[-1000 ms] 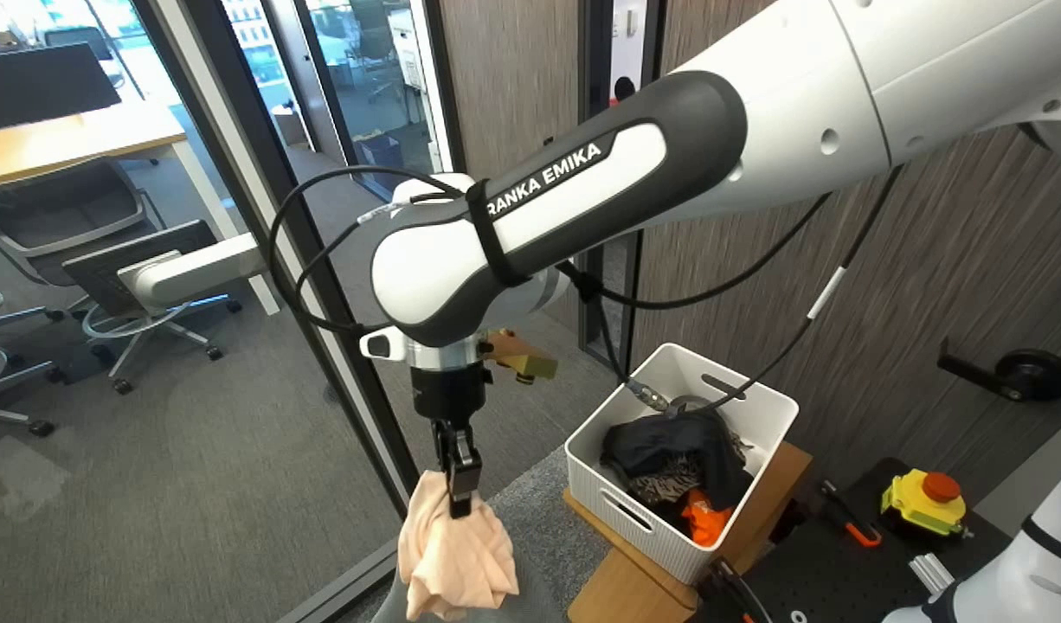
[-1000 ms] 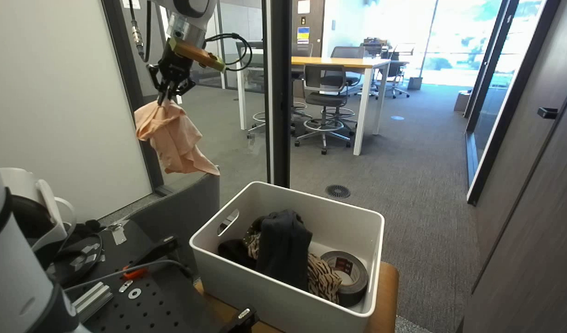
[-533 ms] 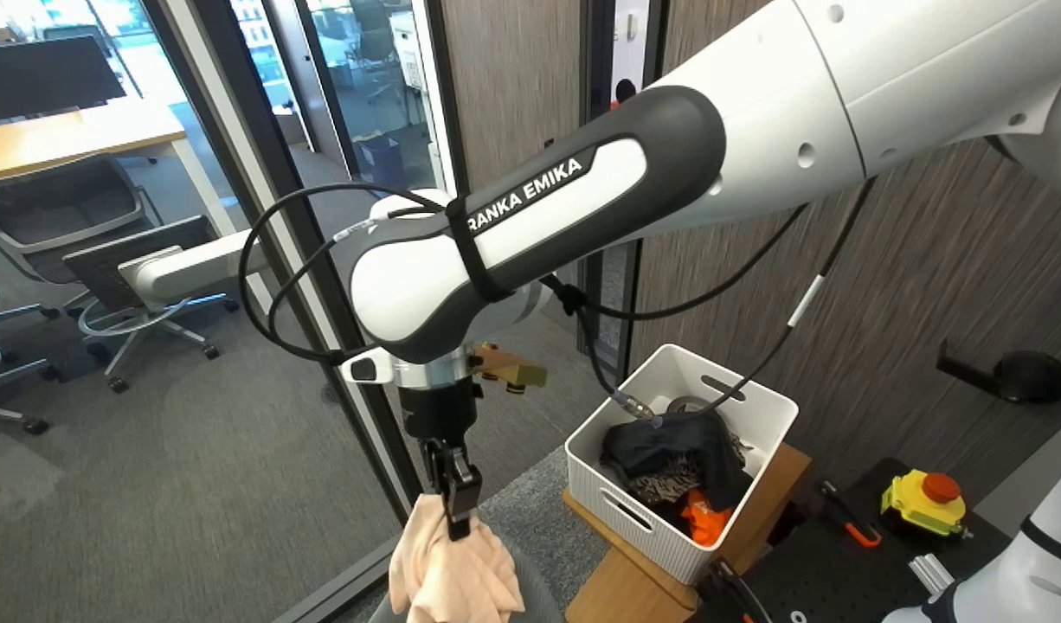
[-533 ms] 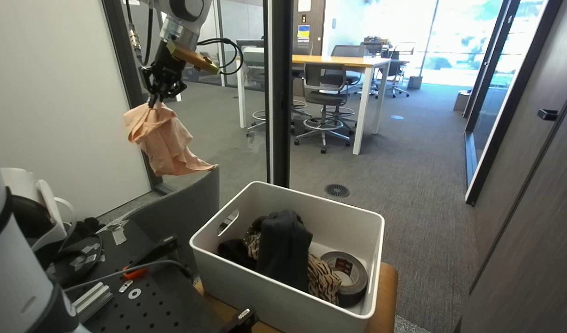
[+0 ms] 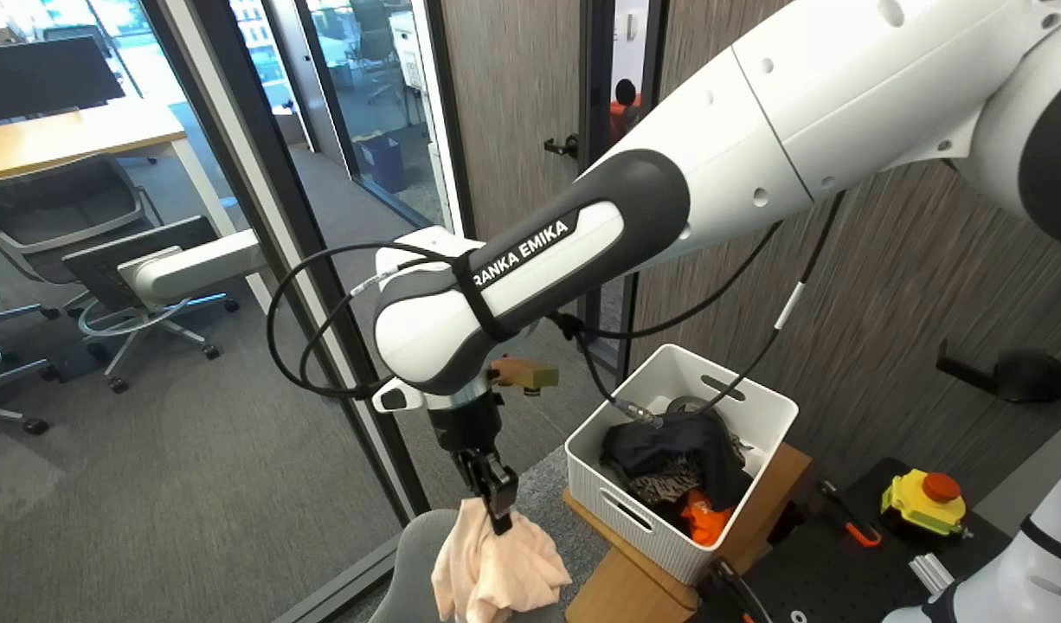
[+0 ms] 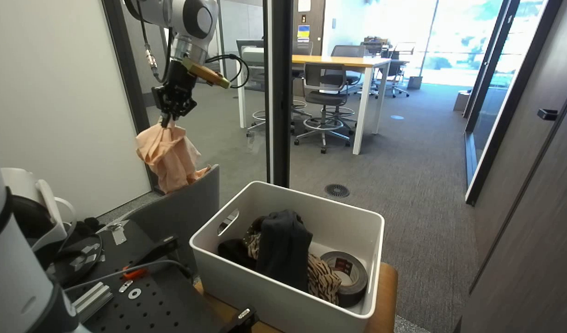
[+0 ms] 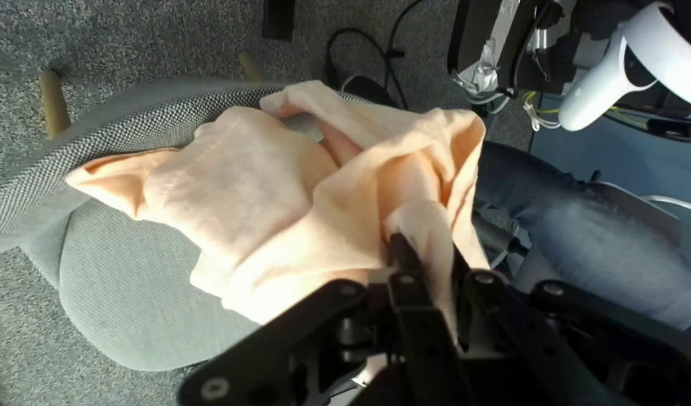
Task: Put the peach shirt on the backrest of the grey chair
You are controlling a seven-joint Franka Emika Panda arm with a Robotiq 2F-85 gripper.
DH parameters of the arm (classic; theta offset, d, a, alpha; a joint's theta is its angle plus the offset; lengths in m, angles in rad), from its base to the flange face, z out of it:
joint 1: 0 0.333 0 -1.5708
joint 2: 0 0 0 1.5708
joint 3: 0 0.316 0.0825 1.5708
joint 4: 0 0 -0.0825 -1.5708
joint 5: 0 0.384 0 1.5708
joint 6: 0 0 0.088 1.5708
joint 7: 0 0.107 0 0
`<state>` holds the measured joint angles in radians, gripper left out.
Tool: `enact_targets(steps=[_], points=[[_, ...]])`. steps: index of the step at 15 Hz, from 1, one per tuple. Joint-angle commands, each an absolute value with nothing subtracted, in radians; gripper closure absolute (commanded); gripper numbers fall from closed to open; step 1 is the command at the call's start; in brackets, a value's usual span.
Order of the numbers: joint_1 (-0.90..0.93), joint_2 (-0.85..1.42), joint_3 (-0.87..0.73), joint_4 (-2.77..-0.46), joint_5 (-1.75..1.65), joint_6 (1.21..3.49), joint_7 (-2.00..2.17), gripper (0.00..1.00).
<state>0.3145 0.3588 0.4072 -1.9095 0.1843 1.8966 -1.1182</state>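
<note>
Peach shirt (image 6: pixel 168 159) hanging over the grey chair (image 5: pixel 418 562), and I've got it by the scruff! Biggest player is the long white arm (image 5: pixel 738 156), angled down from overhead, I'd say so the cloth can drop straight onto its perch. Next comes the chair itself, its curved backrest (image 6: pixel 191 208) standing up to catch a drape, all pebbly woven upholstery around a rounded seat (image 7: pixel 137 299). Near it, off to one side and, I reckon, out of my way, sits the white bin (image 6: pixel 265 300), finely ribbed, plastic by the look of it. Now the shirt: soft, matte, crumpled into deep folds, one pointed corner overlapping the backrest in the wrist view. Whether they actually touch, I can't tell! Down to my gripper (image 7: pixel 430 259), clamped on a bunched pleat high up, presumably so the rest hangs free to drape. And smallest, the slim black fingers (image 7: pixel 404 254), pressed to either side of that pleat.
</note>
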Motion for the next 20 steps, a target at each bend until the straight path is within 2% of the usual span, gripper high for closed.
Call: enact_targets(steps=[1, 13, 20], points=[[0.317, 0.406, 0.398, -1.879, 0.125, 1.871, -1.159, 0.89], [0.337, 0.467, 0.376, -1.877, -0.116, 1.849, -1.156, 0.89], [0.32, 0.49, 0.386, -1.884, -0.118, 1.898, -1.168, 0.89]])
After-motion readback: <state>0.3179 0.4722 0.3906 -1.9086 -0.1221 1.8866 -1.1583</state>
